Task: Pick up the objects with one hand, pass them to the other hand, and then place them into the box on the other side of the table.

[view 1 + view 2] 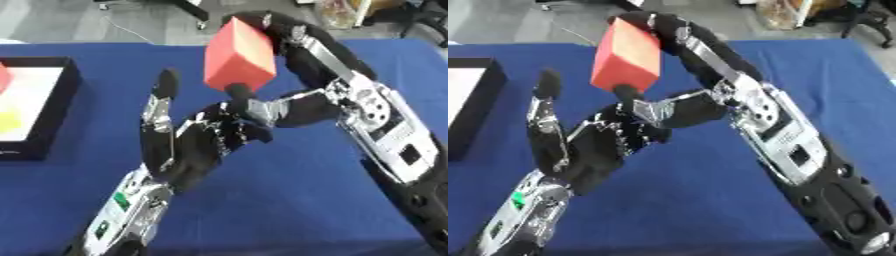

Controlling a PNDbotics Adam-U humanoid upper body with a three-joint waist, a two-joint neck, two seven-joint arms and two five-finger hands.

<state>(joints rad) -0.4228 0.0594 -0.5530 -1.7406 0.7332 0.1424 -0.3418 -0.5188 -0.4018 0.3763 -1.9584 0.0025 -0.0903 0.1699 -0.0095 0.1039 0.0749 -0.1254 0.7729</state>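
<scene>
The right hand [302, 75] holds a red block [239, 56] above the middle of the blue table [289, 200], fingers curled over the block's far top edge and the thumb pressed up against its lower edge. The block is tilted, one corner pointing upward, and clear of the tabletop. The left hand [197, 142] sits directly beneath it, palm up and fingers spread and relaxed, one finger raised upright to the left of the block; it grips nothing, and whether it touches the right thumb cannot be determined. A black-rimmed box [54, 107] with a white floor rests at the table's left edge, containing a yellow item [9, 121] and a red item [3, 77].
</scene>
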